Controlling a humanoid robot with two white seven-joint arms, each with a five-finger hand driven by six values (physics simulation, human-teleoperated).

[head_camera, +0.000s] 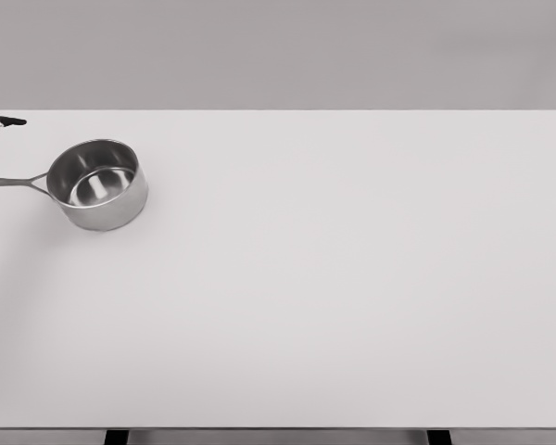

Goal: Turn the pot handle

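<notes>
White table (352, 297), steel pot (99, 184) far left, handle (14, 181) leftward, robot hand state unclear.

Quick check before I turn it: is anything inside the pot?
Nothing shows inside the pot: only its bare shiny floor and inner wall. The near wall hides a strip of the floor. Its handle points left, past the picture's edge.
</notes>
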